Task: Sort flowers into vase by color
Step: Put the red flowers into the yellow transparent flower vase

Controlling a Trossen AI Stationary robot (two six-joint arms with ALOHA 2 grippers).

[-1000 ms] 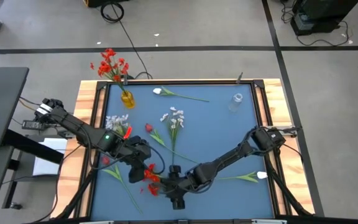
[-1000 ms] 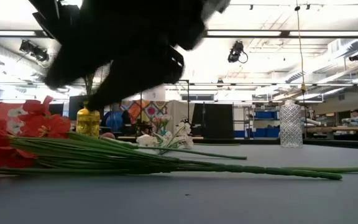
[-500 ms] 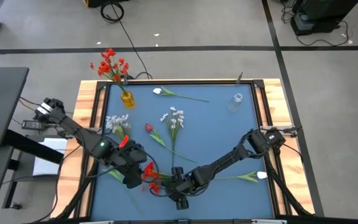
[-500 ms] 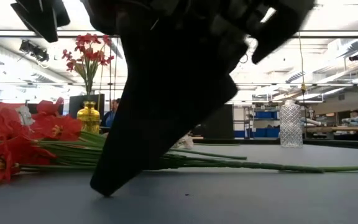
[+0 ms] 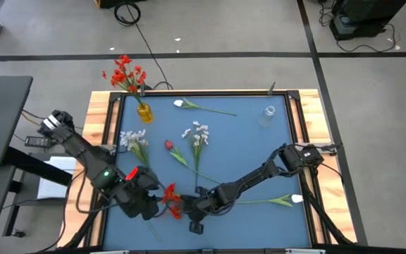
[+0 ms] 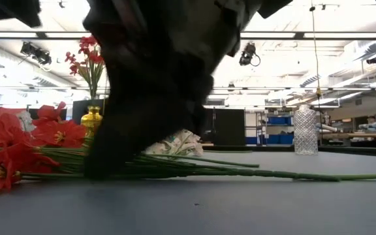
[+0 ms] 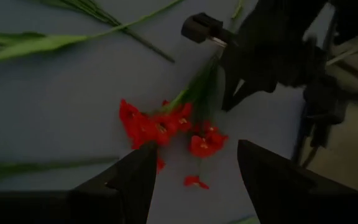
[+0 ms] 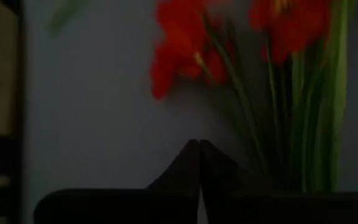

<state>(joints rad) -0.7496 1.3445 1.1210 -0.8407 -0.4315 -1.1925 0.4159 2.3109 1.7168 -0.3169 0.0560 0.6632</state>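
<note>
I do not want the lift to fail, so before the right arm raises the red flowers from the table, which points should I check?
1. Right gripper closed: ok.
2. A stem really caught between its fingers: cannot tell; the green stems seem to pass beside the tips.
3. Left gripper open and above the red flowers, not touching them: ok.
4. Yellow vase upright, with red blooms in it: ok.
5. Clear vase upright at the far right corner: ok.
</note>
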